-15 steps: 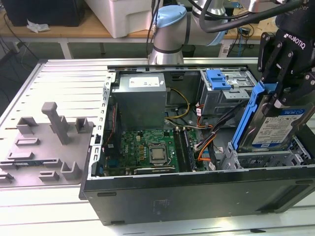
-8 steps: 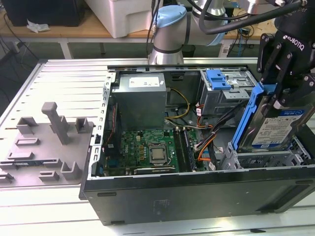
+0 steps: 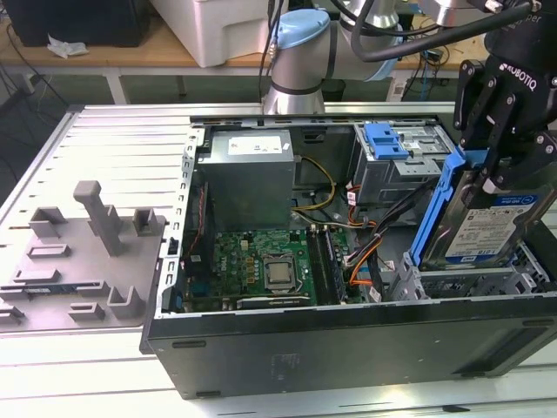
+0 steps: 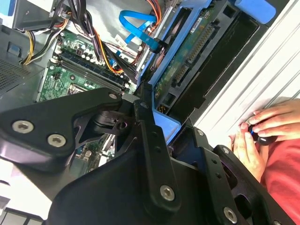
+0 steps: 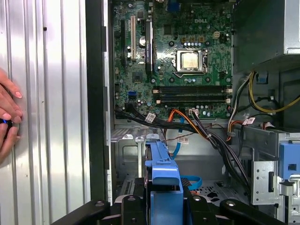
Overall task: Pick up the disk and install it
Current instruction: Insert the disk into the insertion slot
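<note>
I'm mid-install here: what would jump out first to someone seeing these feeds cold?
The gripper, at the exterior view's right, is shut on the disk, holding it tilted over the open computer case. Next, the green motherboard inside it, and a person's hand at the ribbed table beside the case in the second wrist view.

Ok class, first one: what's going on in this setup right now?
The robot arm's gripper is shut on the disk. It holds the disk tilted over the metal drive bay at the exterior view's right of the open computer case. The disk is not yet seated in the bay. A person's hand is at the slatted table beside the case.
</note>
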Controlling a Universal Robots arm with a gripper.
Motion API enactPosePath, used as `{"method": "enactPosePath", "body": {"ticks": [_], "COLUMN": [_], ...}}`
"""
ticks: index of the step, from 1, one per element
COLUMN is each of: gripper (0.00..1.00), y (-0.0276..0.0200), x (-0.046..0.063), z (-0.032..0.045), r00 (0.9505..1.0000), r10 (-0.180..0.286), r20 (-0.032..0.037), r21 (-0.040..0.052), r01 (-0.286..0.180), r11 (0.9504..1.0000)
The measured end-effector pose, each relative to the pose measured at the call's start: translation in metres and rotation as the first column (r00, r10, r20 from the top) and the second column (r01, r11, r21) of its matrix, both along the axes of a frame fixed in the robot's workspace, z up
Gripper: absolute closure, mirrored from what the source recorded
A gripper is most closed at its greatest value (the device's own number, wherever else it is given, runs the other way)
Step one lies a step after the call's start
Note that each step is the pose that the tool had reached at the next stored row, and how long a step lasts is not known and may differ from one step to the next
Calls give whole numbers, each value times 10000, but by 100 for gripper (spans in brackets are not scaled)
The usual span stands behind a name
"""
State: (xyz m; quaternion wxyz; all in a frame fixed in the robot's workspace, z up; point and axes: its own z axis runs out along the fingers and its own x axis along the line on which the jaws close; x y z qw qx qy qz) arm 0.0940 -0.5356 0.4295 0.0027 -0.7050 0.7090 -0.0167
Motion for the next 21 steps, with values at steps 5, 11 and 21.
{"method": "enactPosePath", "body": {"ticks": [5,11,21], "gripper": [64,64,64], "y": [0,1,16], "x": [1,-10,-33], "z": [25,68,95], "r00": [10000,10000,10000], "r10": [1,1,-37], "r20": [2,1,0], "r21": [4,3,1], "r01": [-1,-1,37], "r11": [10000,10000,10000]}}
